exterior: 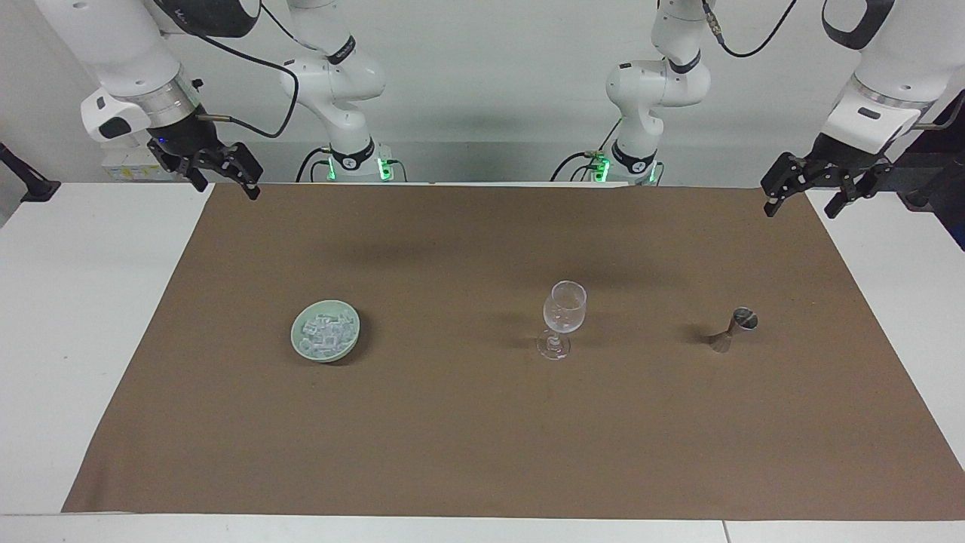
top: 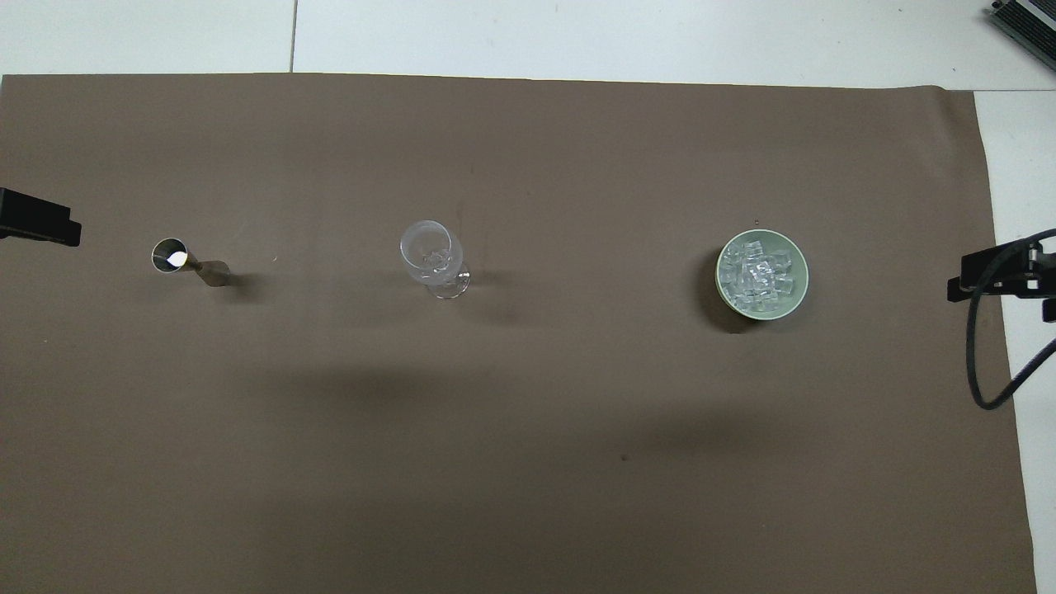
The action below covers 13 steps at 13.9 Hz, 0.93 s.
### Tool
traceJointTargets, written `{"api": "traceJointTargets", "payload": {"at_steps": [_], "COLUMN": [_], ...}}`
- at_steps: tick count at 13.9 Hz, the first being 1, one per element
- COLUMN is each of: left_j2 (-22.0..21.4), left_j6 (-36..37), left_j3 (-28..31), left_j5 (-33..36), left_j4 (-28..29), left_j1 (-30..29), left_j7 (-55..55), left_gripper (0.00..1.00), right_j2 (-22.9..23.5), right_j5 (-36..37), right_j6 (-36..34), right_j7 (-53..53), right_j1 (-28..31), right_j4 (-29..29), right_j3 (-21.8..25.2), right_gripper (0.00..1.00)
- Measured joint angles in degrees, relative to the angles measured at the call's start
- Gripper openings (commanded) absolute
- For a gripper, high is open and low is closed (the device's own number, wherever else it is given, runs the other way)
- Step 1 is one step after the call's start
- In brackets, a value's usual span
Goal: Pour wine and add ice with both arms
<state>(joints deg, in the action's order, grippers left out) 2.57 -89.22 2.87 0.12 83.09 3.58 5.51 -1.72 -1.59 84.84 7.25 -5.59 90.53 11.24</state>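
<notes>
The ice (exterior: 326, 332) (top: 759, 276) is heaped in a pale green bowl (exterior: 295, 332) (top: 763, 234) on the brown mat, toward the right arm's end. A clear stemmed glass (exterior: 563, 313) (top: 431, 252) stands upright mid-table. A small metal jigger (exterior: 735, 329) (top: 186, 262) stands toward the left arm's end. I see no wine, and I cannot tell what the jigger holds. My right gripper (exterior: 226, 188) hangs open over the mat's edge at its own end. My left gripper (exterior: 801, 209) hangs open over the mat's edge at its own end. Both are empty and well away from the objects.
The brown mat (exterior: 482, 452) (top: 528, 454) covers most of the white table (exterior: 75, 339). A black cable (top: 990, 363) loops from the right arm over the mat's edge. A dark device (top: 1027, 21) lies at the table's corner farthest from the robots, at the right arm's end.
</notes>
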Motion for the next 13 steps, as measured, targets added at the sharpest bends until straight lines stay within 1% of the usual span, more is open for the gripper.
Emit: {"api": "traceJointTargets", "payload": {"at_steps": [13], "left_j2": [0.2], "left_j6": [-0.9], "left_j3": [0.1], "left_j5": [0.1], "left_j4": [0.0], "left_j1": [-0.1], "left_j7": [0.0], "left_gripper": [1.0], "right_j2": [0.0], "right_j5": [0.0], "right_j6": [0.0], "right_j7": [0.0], "right_j1": [0.0], "right_j4": [0.0], "right_j3": [0.0], "right_gripper": [1.0]}}
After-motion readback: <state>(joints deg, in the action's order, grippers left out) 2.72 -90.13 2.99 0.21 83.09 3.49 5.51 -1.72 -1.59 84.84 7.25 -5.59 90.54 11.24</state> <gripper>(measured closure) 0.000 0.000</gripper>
